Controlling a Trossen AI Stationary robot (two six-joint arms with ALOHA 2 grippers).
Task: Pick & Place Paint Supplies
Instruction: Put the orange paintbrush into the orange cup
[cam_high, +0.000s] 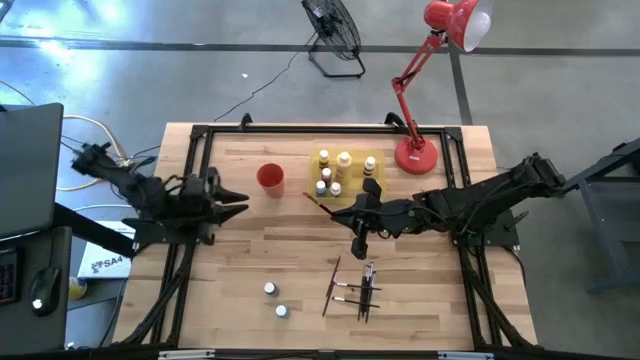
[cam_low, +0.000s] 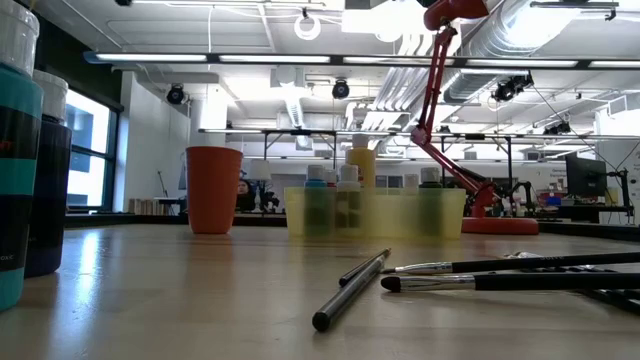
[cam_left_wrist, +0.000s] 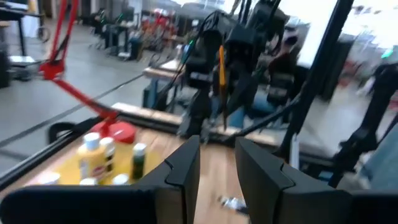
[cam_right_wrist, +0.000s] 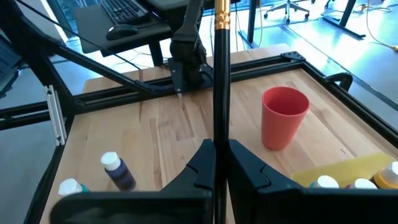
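Paintbrush (cam_right_wrist: 219, 74): thin, stiff, light, likely slippery on its dark handle; best pinched mid-shaft. High view: right gripper (cam_high: 360, 232) over table centre; loose brushes (cam_high: 355, 285) and two bottles (cam_high: 275, 300) nearer the front edge, more bottles in the yellow tray (cam_high: 347, 196); left gripper (cam_high: 238, 200) waits at table's left. Low view: brushes lying flat, no arms seen. Left wrist view: its jaws slightly parted, empty. Right wrist view: fingers clamped on the upright brush, red cup (cam_right_wrist: 284, 117) beyond.
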